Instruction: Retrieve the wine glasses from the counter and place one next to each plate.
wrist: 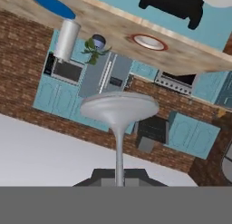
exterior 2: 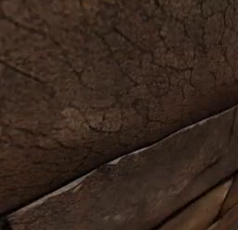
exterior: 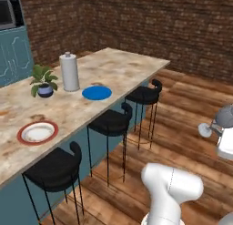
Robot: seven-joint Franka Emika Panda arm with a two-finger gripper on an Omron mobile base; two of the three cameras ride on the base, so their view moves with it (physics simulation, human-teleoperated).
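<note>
Two plates on the counter [exterior: 118, 67] from the left base view: blue plate [exterior: 97, 93] mid-counter near the stool-side edge, white plate with red-brown rim [exterior: 37, 132] closer to me, also near that edge.

Hard to read bits: the gripper [wrist: 118, 178] is mostly cut off at the bottom of the hand view — I see only the dark finger tops pinched in on a thin stem. So clenched on the wine glass [wrist: 119, 110], stem between the fingers, foot disc facing the camera. In the left base view that glass [exterior: 219, 121] sits at the right frame edge, out over the floor, well apart from the counter; bowl partly cropped. Right base view is just close-up brown brick and timber, nothing usable. I can't make out a second glass.

Room to move: three black stools [exterior: 110, 123] line the counter's near side, tucked under the overhang. Open counter between the two plates. Paper towel roll [exterior: 69, 72] and potted plant [exterior: 43, 81] stand behind the blue plate, toward the far side.

Surface — mottled beige stone over teal panels. Plank floor [exterior: 182, 115], brick walls, teal cabinets beyond.
</note>
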